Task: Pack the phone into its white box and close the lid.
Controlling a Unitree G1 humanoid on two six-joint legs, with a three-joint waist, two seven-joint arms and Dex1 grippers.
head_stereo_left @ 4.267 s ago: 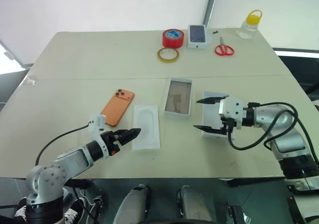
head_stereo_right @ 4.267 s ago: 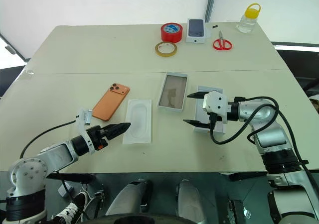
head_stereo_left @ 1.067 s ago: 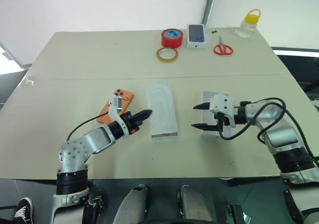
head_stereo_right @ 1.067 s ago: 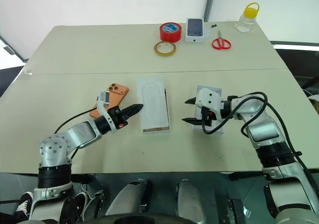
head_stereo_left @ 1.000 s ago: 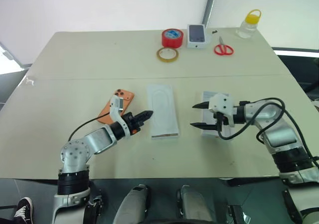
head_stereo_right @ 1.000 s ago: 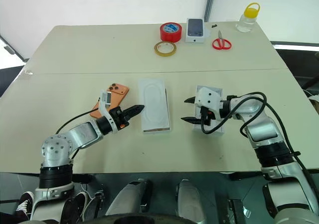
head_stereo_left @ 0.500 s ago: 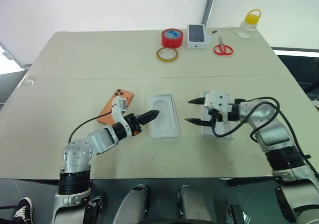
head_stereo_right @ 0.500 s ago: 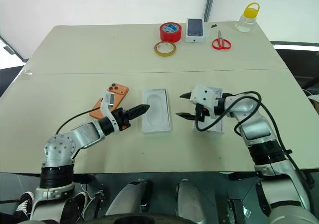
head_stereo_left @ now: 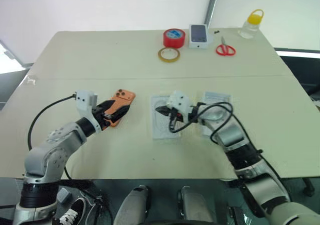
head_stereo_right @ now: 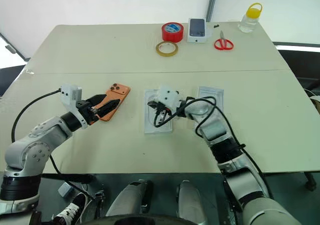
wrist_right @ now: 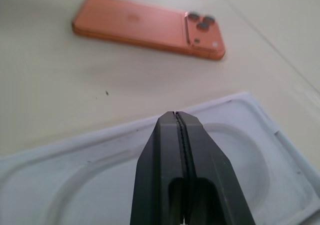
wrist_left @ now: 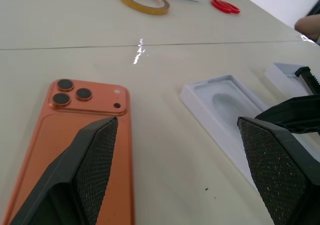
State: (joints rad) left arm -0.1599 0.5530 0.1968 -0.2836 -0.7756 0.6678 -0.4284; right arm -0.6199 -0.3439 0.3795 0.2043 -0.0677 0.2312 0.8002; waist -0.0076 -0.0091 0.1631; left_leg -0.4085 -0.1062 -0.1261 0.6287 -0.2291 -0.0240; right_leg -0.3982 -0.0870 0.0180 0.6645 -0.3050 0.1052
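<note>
The orange phone [head_stereo_left: 123, 97] lies face down on the table, left of centre, with its lenses at the far end. My left gripper [wrist_left: 177, 120] is open, and one of its fingers [wrist_left: 97, 155] hangs over the phone's near end. A white insert [head_stereo_left: 160, 132] with an oval recess lies at the centre, and the white box is hidden under it. My right gripper [wrist_right: 175, 114] is shut with nothing in it, its tip just over the recess. The white lid [head_stereo_left: 218, 96] lies flat to the right of the insert.
Along the table's far edge stand a red tape roll [head_stereo_left: 173, 37], a yellow tape ring [head_stereo_left: 169, 54], a small white box with a phone picture [head_stereo_left: 199, 36], red scissors [head_stereo_left: 225, 49] and a yellow-capped bottle [head_stereo_left: 251, 24]. A black cable loops over the lid.
My left gripper has rolled and swung left from the insert to the phone. My right gripper has moved left from the lid to the insert and shut.
</note>
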